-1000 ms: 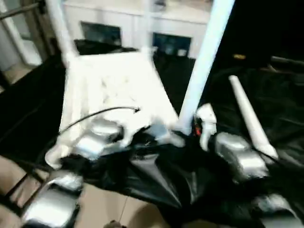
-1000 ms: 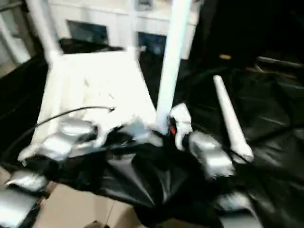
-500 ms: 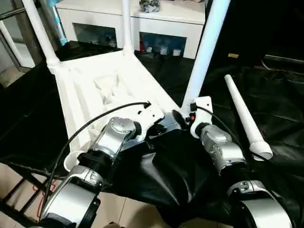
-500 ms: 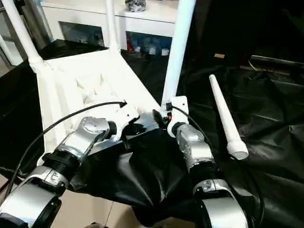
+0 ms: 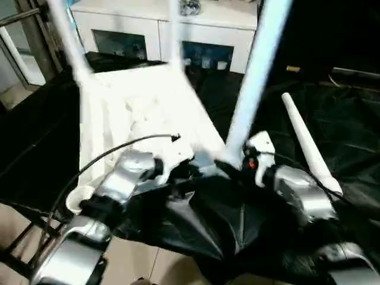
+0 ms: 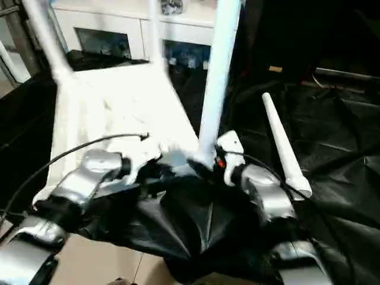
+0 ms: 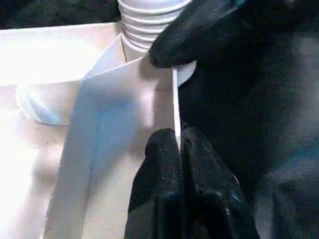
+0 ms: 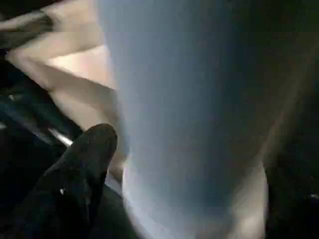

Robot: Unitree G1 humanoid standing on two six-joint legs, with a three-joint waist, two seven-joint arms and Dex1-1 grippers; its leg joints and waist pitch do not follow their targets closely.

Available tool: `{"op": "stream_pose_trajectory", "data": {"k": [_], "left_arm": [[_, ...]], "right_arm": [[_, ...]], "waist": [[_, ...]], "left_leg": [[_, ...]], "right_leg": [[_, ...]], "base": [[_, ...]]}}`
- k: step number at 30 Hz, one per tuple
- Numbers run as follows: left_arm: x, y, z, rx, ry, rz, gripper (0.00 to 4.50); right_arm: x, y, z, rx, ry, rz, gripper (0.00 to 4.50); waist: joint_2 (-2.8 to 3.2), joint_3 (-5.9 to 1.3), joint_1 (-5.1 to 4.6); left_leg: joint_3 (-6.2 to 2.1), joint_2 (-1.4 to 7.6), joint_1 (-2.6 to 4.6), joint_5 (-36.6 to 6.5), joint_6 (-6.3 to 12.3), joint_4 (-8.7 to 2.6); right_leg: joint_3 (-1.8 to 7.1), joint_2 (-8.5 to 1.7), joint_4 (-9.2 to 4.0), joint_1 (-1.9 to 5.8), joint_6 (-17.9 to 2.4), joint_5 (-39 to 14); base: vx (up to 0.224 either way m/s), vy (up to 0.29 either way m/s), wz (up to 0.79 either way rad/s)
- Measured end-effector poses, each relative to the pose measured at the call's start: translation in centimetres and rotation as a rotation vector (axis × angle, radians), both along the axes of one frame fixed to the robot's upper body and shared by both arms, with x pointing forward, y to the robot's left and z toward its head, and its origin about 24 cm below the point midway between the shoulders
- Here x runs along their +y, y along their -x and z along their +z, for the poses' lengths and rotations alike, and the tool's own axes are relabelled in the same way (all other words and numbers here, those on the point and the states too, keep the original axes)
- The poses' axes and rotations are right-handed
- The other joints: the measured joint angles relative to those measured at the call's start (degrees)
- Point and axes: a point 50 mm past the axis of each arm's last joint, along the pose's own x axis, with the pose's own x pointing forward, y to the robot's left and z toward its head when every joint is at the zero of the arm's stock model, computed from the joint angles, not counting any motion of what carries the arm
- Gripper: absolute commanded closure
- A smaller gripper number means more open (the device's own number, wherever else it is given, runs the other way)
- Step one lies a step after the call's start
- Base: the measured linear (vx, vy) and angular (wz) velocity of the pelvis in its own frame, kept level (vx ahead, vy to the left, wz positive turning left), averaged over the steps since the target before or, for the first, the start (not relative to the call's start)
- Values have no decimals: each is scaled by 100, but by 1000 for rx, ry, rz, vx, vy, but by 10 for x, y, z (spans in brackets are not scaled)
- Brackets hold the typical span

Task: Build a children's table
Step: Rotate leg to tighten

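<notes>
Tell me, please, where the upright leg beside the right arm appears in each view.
Left eye view: upright leg right of centre, running off the top.
Right eye view: just right of centre.
Left wrist view: ribbed foot at top.
Right wrist view: broad, close, mid-picture.
Shared landmark: the tabletop corner holding it.

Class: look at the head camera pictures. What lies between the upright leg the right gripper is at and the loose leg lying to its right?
Only crumpled black sheeting lies between the upright leg and the loose leg, seen in both eye views.

Smooth white plastic tabletop [image 5: 142,107], glossy black sheet [image 5: 350,130]
</notes>
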Motion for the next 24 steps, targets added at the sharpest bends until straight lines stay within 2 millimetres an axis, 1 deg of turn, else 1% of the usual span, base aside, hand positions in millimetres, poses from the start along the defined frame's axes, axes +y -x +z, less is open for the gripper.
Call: {"op": "stream_pose_trajectory", "data": {"k": [4,7,9,11,12,15,18,20,22,24], "left_arm": [[12,8,0,54,6,-84,450],[15,11,0,77,1,-120,450],[18,14,0,95,-2,-150,450],[20,15,0,102,-1,-159,450],[20,16,0,101,-1,-161,450],[21,17,0,105,-1,-170,450],[22,17,0,111,-1,-173,450],[23,18,0,114,-1,-176,450],[23,18,0,113,-1,-176,450],[23,18,0,110,-2,-171,450]], "right_arm": [[-4,15,2,22,4,164,52],[-6,21,3,50,6,231,52],[-8,26,5,72,19,293,52],[-7,27,6,78,8,309,52],[-7,27,6,80,4,312,68],[-6,28,6,90,-6,320,87],[-6,29,6,98,-11,324,122],[-6,29,6,105,-12,322,132],[-5,30,5,104,-15,322,152],[-2,30,4,102,-23,311,160]], "waist": [[11,2,25],[11,2,53],[9,3,93],[9,3,121],[10,3,132],[8,3,145],[8,3,152],[8,3,154],[8,3,155],[8,3,149]], "left_leg": [[0,0,-5,0,0,1],[0,0,-6,0,0,4],[0,1,-4,0,0,4],[0,1,-3,0,0,4],[0,1,-4,0,0,4],[0,1,-5,-1,0,3],[0,1,-6,-1,1,0],[0,1,-6,-2,1,0],[0,1,-6,-2,1,0],[0,1,-5,-2,1,2]], "right_leg": [[0,0,0,-2,0,0],[0,0,0,-2,1,-1],[0,0,0,-1,15,-9],[0,0,0,-1,16,-10],[0,0,0,-2,16,-10],[0,0,-1,-2,14,-9],[-1,0,-1,-2,8,-5],[-1,0,-1,-2,8,-6],[-1,0,-1,-2,9,-7],[-1,0,0,-2,14,-10]], "base": [[0,0,0],[0,0,0],[0,0,0],[0,0,0],[0,0,0],[0,0,0],[0,0,0],[0,0,0],[0,0,0],[0,0,0]]}}
